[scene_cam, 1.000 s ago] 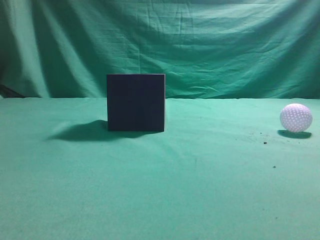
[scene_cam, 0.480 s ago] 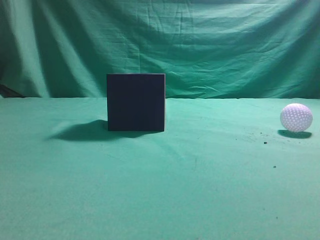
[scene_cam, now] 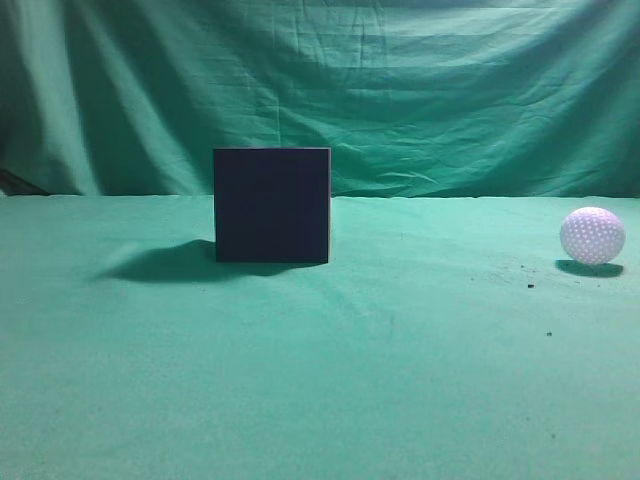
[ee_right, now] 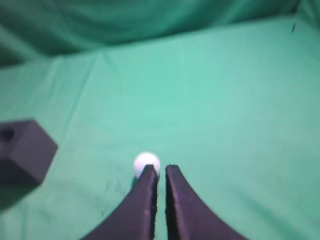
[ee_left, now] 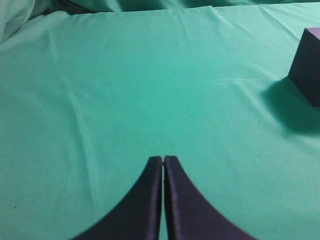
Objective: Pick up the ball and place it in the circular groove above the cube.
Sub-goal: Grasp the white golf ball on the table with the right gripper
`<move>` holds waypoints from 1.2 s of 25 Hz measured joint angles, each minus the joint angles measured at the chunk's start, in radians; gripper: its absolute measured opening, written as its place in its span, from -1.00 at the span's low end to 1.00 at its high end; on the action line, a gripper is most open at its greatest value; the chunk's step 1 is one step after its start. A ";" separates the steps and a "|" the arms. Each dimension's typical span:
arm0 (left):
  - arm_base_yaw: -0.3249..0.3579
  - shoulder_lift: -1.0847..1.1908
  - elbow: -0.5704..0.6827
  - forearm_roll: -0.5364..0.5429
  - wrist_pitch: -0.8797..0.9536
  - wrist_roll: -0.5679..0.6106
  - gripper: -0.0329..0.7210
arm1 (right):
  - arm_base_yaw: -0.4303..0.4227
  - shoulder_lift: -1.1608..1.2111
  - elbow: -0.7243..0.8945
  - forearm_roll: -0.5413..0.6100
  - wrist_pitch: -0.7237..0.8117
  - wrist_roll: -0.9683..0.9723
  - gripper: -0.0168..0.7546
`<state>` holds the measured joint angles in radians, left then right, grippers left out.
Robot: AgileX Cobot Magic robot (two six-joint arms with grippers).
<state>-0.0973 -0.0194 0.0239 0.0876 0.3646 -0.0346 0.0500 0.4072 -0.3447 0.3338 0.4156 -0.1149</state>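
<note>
The dark navy-black cube (scene_cam: 272, 205) stands on the green cloth left of centre. The white dimpled ball (scene_cam: 592, 235) lies on the cloth at the far right, well apart from the cube. Neither gripper shows in the exterior view. In the right wrist view the ball (ee_right: 146, 163) lies just beyond the left fingertip of my right gripper (ee_right: 161, 169), whose fingers are almost together and hold nothing. The cube (ee_right: 22, 150) is at that view's left, with a round groove (ee_right: 7, 134) in its top. My left gripper (ee_left: 163, 159) is shut and empty, and the cube (ee_left: 309, 65) is far to its right.
Green cloth (scene_cam: 320, 380) covers the table and hangs as a backdrop (scene_cam: 400, 90) behind it. A few small dark specks (scene_cam: 530, 285) lie on the cloth near the ball.
</note>
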 joint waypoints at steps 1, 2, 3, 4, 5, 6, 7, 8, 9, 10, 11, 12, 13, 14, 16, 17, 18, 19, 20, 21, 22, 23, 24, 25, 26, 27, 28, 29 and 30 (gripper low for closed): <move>0.000 0.000 0.000 0.000 0.000 0.000 -0.91 | 0.000 0.040 -0.021 0.003 0.041 0.000 -0.96; 0.000 0.000 0.000 0.000 0.000 0.000 -0.91 | 0.007 0.082 -0.045 0.002 0.078 -0.006 -0.96; 0.000 0.000 0.000 0.000 0.000 0.000 -0.91 | 0.019 0.112 -0.069 0.002 0.103 -0.029 -0.96; 0.000 0.000 0.000 0.000 0.000 0.000 -0.91 | 0.037 0.145 -0.093 0.002 0.128 -0.075 -0.96; 0.000 0.000 0.000 0.000 0.000 0.000 -0.91 | 0.058 0.177 -0.120 0.002 0.156 -0.123 -0.96; 0.000 0.000 0.000 0.000 0.000 0.000 -0.91 | 0.074 0.207 -0.146 0.002 0.181 -0.174 -0.96; 0.000 0.000 0.000 0.000 0.000 0.000 -0.91 | 0.090 0.248 -0.181 0.002 0.218 -0.210 -0.96; 0.000 0.000 0.000 0.000 0.000 0.000 -0.91 | 0.102 0.294 -0.211 0.002 0.256 -0.232 -0.96; 0.000 0.000 0.000 0.000 0.000 0.000 -0.91 | 0.107 0.335 -0.248 0.002 0.294 -0.241 -0.96; 0.000 0.000 0.000 0.000 0.000 0.000 -0.91 | 0.109 0.387 -0.282 0.002 0.326 -0.249 -0.96; 0.000 0.000 0.000 0.000 0.000 0.000 -0.91 | 0.113 0.441 -0.313 0.002 0.357 -0.254 -0.96; 0.000 0.000 0.000 0.000 0.000 0.000 -0.91 | 0.115 0.494 -0.335 0.000 0.378 -0.256 -0.96; 0.000 0.000 0.000 0.000 0.000 0.000 -0.91 | 0.117 0.539 -0.355 0.000 0.389 -0.258 -0.96; 0.000 0.000 0.000 0.000 0.000 0.000 -0.91 | 0.122 0.590 -0.370 -0.005 0.395 -0.258 -0.96; 0.000 0.000 0.000 0.000 0.000 0.000 -0.91 | 0.147 0.674 -0.391 -0.028 0.395 -0.250 -0.96; 0.000 0.000 0.000 0.000 0.000 0.000 -0.91 | 0.163 0.717 -0.401 -0.046 0.390 -0.246 -0.96; 0.000 0.000 0.000 0.000 0.000 0.000 -0.91 | 0.178 0.759 -0.413 -0.066 0.385 -0.242 -0.96; 0.000 0.000 0.000 0.000 0.000 0.000 -0.91 | 0.191 0.799 -0.423 -0.085 0.376 -0.239 -0.96; 0.000 0.000 0.000 0.000 0.000 0.000 -0.91 | 0.198 0.831 -0.434 -0.094 0.364 -0.235 -0.96; 0.000 0.000 0.000 0.000 0.000 0.000 -0.91 | 0.202 0.872 -0.448 -0.101 0.347 -0.235 -0.83; 0.000 0.000 0.000 0.000 0.000 0.000 -0.91 | 0.205 0.901 -0.458 -0.103 0.333 -0.234 -0.72; 0.000 0.000 0.000 0.000 0.000 0.000 -0.91 | 0.206 0.933 -0.465 -0.104 0.316 -0.233 -0.60; 0.000 0.000 0.000 0.000 0.000 0.000 -0.91 | 0.206 0.958 -0.475 -0.104 0.304 -0.233 -0.44; 0.000 0.000 0.000 0.000 0.000 0.000 -0.91 | 0.206 0.989 -0.484 -0.105 0.288 -0.233 -0.28; 0.000 0.000 0.000 0.000 0.000 0.000 -0.91 | 0.206 1.018 -0.490 -0.105 0.273 -0.233 -0.09; 0.000 0.000 0.000 0.000 0.000 0.000 -0.91 | 0.206 1.043 -0.500 -0.105 0.257 -0.233 0.10; 0.000 0.000 0.000 0.000 0.000 0.000 -0.91 | 0.206 1.072 -0.510 -0.107 0.241 -0.233 0.24; 0.000 0.000 0.000 0.000 0.000 0.000 -0.91 | 0.206 1.100 -0.520 -0.107 0.224 -0.231 0.39; 0.000 0.000 0.000 0.000 0.000 0.000 -0.91 | 0.206 1.127 -0.530 -0.107 0.208 -0.228 0.48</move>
<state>-0.0973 -0.0194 0.0239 0.0876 0.3646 -0.0346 0.2562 1.5339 -0.8747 0.2272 0.6235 -0.3434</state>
